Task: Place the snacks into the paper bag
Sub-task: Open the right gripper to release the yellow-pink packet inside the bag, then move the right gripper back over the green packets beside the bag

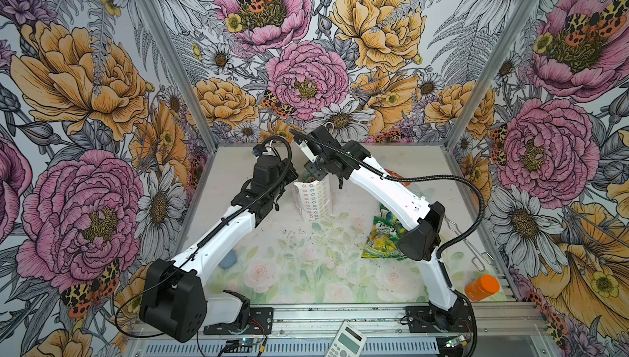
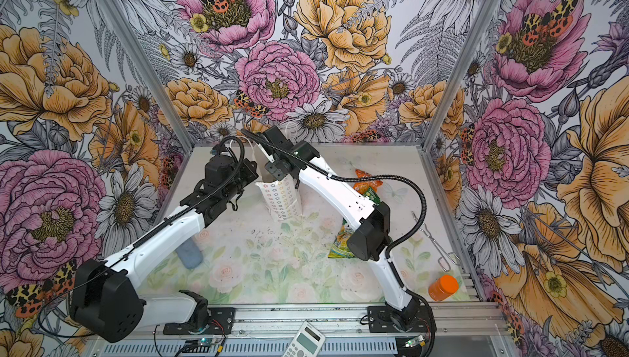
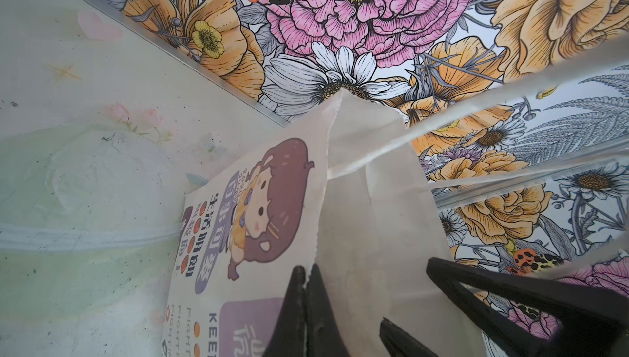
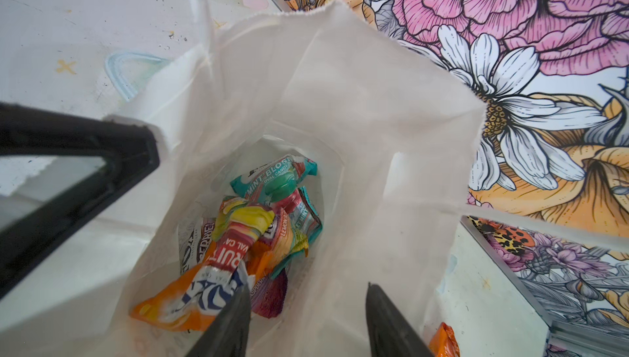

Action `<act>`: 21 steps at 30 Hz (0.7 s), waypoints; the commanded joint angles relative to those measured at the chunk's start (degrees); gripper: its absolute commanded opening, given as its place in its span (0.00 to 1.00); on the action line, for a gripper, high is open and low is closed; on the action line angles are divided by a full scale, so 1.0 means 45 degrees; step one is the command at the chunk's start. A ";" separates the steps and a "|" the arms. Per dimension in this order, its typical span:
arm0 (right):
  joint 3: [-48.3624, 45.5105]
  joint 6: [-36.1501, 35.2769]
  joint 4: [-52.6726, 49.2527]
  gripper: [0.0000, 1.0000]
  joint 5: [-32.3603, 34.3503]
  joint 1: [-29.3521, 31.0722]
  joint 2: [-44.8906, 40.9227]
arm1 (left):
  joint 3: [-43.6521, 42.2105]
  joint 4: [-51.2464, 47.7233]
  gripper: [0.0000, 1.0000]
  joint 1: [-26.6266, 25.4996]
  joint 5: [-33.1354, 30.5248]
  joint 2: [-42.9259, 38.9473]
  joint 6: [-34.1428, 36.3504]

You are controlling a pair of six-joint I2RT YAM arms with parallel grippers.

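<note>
The white paper bag [image 1: 313, 202] [image 2: 282, 197] stands upright at the back middle of the table, its flower-patterned narrow side facing the camera. My left gripper [image 3: 306, 278] is shut on the bag's rim beside the cartoon girl print [image 3: 272, 202]. My right gripper [image 4: 308, 300] hangs open over the bag's mouth, nothing between its fingers. Inside the bag lie several snacks: a teal packet [image 4: 275, 178], an orange one [image 4: 180, 304], a purple one [image 4: 272, 299]. On the table a yellow-green packet [image 1: 381, 239] [image 2: 340, 244] and an orange packet [image 2: 366, 186] lie right of the bag, partly under the right arm.
An orange-lidded jar [image 1: 483, 287] lies at the front right, with metal wire tongs [image 1: 476, 253] behind it. A calculator [image 1: 345, 340] sits on the front rail. A blue object [image 2: 189, 253] lies under the left arm. Flowered walls close in three sides.
</note>
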 commanded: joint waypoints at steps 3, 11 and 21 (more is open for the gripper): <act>0.0135 0.0020 0.0031 0.59 -0.0198 -0.0045 -0.0784 | 0.0217 0.0201 0.00 -0.0043 -0.0270 0.0120 0.0000; -0.0001 0.0342 0.0016 0.63 -0.1657 -0.0045 -0.1496 | 0.0329 -0.0202 0.00 -0.0024 -0.0462 0.0140 -0.0039; -0.1504 0.0379 0.0011 0.66 -0.1859 -0.0065 -0.3220 | 0.0354 -0.0394 0.00 0.0038 -0.0555 0.0159 -0.0068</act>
